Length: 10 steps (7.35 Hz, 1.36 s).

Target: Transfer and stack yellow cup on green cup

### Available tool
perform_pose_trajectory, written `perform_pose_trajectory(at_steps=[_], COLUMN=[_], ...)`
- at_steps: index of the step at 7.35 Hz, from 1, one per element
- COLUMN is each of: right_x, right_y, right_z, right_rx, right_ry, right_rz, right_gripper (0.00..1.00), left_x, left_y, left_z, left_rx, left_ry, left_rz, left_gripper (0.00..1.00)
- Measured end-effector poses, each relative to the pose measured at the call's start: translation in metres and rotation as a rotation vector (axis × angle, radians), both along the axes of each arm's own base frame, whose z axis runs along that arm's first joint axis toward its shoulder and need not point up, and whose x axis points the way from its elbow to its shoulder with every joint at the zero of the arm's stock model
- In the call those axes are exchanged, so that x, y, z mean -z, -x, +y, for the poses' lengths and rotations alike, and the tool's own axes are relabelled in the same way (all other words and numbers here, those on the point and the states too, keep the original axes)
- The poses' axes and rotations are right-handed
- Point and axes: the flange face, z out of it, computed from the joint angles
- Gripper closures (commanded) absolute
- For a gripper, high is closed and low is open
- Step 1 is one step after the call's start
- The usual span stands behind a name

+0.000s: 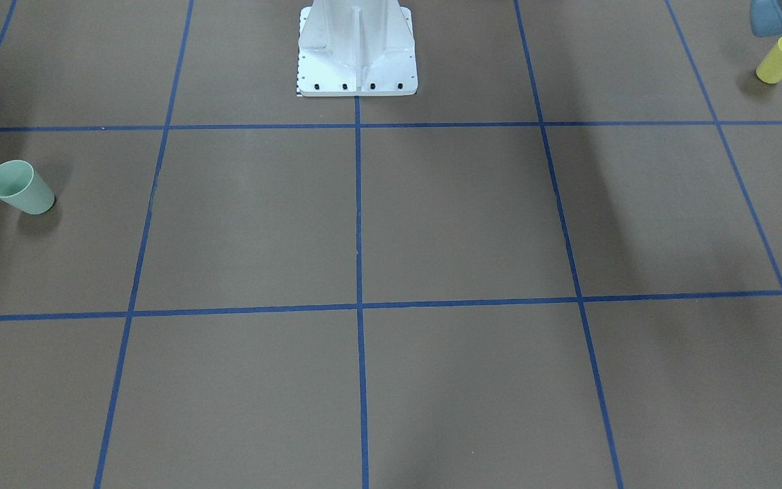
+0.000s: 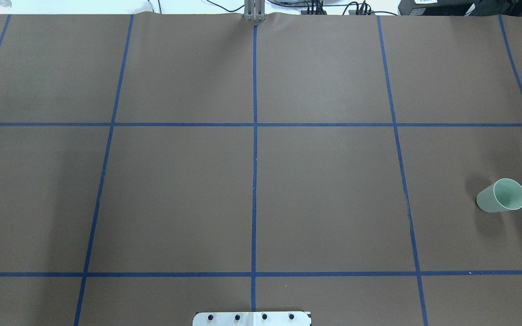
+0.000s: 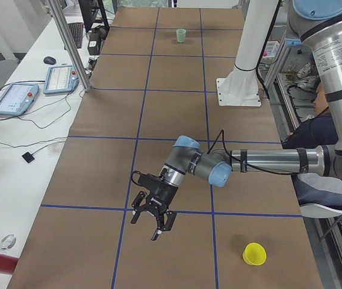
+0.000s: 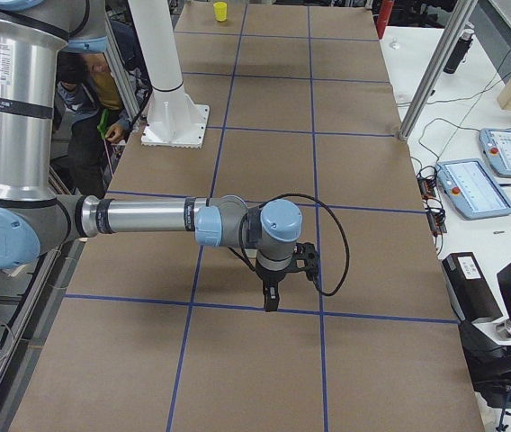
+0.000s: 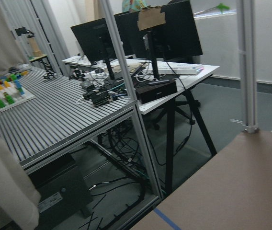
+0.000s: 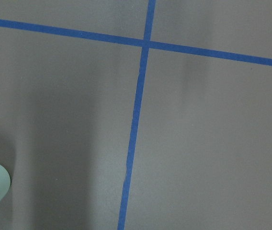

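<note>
The left fingers [image 3: 159,227] hang above the brown paper-covered worktop [image 2: 324,190] with nothing between them. They show only in the side view, where they stand wide open. The right fingers [image 4: 270,299] also show only in the side view, but there I cannot tell how wide they stand. They point straight down near a crossing of blue tape lines [image 6: 144,43] and carry nothing.

Nearest the left fingers is the small bright yellow tapered plastic cup [image 3: 254,253]. It stands upright, mouth up, on the worktop, off to their robot-ward side and apart from them, not beneath them. Nothing touches it.

Far beyond the left fingers, at the worktop's other end, stands the small pale mint-green tapered plastic cup [image 2: 501,195], also upright with its mouth open. Only part of it shows at the left edge of the right wrist view, so it sits near the right fingers but off to one side, not under them. The 2 cups are well apart.

The yellow cup looks light, thin-walled and smooth, so a sideways nudge would probably tip or slide it. Its wall likely flexes under a hard squeeze. The surest hold is probably across the body just under the wider rim, where the taper stops it sliding down, with gentle pressure. Pinching the rim with 1 finger inside would also serve.
</note>
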Motion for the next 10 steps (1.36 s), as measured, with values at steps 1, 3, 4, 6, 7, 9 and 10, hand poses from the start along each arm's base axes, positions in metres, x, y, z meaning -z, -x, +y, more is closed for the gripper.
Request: perform_pose_trajectory(at_steps=[1, 3, 4, 6, 7, 9, 10], right_x=[-0.001, -0.005, -0.006, -0.008, -0.009, -0.009, -0.008], right_y=[0.0, 0.0, 0.0, 0.001, 0.001, 0.003, 0.004], right_z=[0.001, 0.002, 0.002, 0.003, 0.003, 0.002, 0.002], right_rx=[0.0, 0.001, 0.001, 0.002, 0.003, 0.007, 0.009], right_ry=[0.003, 0.01, 0.012, 0.017, 0.02, 0.018, 0.016], right_rz=[0.0, 0.0, 0.0, 0.0, 0.0, -0.003, -0.004], right_gripper=[0.0, 0.0, 0.0, 0.0, 0.0, 0.0, 0.0], left_x=[-0.011, -0.032, -0.048, -0.088, -0.1, -0.1, -0.103], left_y=[-0.008, -0.02, -0.018, -0.016, -0.029, -0.083, -0.106], left_z=[0.007, 0.025, 0.037, 0.062, 0.073, 0.085, 0.09], left_rx=[0.079, 0.232, 0.308, 0.447, 0.507, 0.614, 0.665], left_ry=[0.05, 0.132, 0.173, 0.255, 0.319, 0.458, 0.516], left_rz=[-0.028, -0.097, -0.14, -0.219, -0.25, -0.3, -0.321], left_gripper=[0.0, 0.0, 0.0, 0.0, 0.0, 0.0, 0.0])
